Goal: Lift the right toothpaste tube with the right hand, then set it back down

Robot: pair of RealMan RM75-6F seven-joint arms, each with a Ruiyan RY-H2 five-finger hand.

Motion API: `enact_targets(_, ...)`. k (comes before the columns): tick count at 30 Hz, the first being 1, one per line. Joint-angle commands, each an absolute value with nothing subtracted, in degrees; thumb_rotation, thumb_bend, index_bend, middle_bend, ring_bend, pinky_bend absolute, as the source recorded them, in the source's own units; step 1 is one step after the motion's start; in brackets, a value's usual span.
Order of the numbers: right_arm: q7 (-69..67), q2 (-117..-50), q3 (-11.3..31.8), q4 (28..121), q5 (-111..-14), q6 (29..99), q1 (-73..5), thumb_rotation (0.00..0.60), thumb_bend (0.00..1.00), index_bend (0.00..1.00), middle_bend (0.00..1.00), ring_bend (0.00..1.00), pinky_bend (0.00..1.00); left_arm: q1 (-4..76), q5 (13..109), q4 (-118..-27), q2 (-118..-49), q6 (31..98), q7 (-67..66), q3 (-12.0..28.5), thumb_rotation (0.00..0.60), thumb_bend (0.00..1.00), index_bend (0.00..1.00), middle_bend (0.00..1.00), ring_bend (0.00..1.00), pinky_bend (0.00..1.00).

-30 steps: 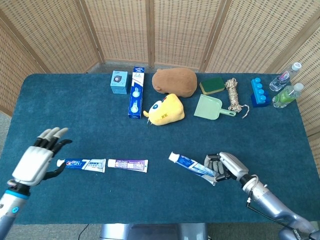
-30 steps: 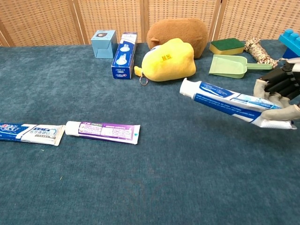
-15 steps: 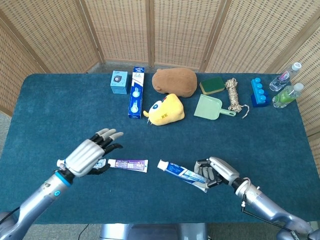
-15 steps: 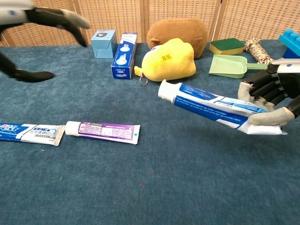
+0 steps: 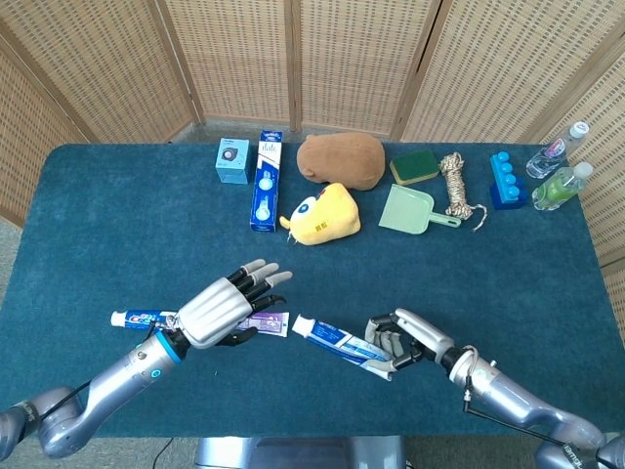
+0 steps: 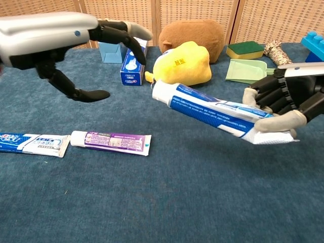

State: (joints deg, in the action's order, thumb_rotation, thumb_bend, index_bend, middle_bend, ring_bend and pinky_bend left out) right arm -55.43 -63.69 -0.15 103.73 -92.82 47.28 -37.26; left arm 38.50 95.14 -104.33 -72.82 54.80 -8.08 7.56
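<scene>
Holding toothpaste tube point(image 6: 212, 112) aloft, right hand point(image 6: 283, 104), left hand point(image 5: 227, 308) spread nearby

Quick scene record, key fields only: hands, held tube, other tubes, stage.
right hand: grips the crimped end of the blue-and-white toothpaste tube
tube state: lifted off the table, cap end pointing toward the left hand, tilted slightly up
left hand: open, fingers spread, above the purple tube, holding nothing
other tubes: purple tube and blue tube lying flat, end to end
stage: lift done, set-down not yet done
</scene>
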Motion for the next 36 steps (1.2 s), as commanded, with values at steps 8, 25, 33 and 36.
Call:
enact_targets(8, -61.9, -64.2, -1.5, 102.9, -95.3, 46.7, -40.3, 0.6, 0.6, 0.9, 0.72, 0.72, 0.72, 41.3, 97.9, -100.1, -76.8, 56.4, -5.9, 6.5, 0.6, 0.32, 0.21, 0.01, 0.0, 0.07)
enact_targets(25, -68.5, -65.3, -3.3, 101.8, -96.3, 47.2, -43.2, 0.6, 0.6, 0.9, 0.73, 0.73, 0.72, 43.2, 98.9, -98.5, -78.7, 58.5, -3.5, 5.0, 0.6, 0.32, 0.26, 0.01, 0.0, 0.07)
enact_targets(33, -74.9, -65.8, -4.4, 100.1, -98.0, 48.5, -44.6, 0.6, 0.6, 0.9, 0.73, 0.73, 0.73, 43.6, 98.8, -97.9, -79.2, 59.7, -3.0, 4.7, 0.6, 0.32, 0.26, 0.01, 0.0, 0.07)
enact_targets(36, -77.4, -66.1, -4.9, 99.6, -98.7, 49.2, -45.0, 0.6, 0.6, 0.9, 0.73, 0.73, 0.72, 43.7, 99.0, -97.7, -79.3, 60.2, -2.9, 4.6, 0.6, 0.32, 0.26, 0.01, 0.0, 0.07)
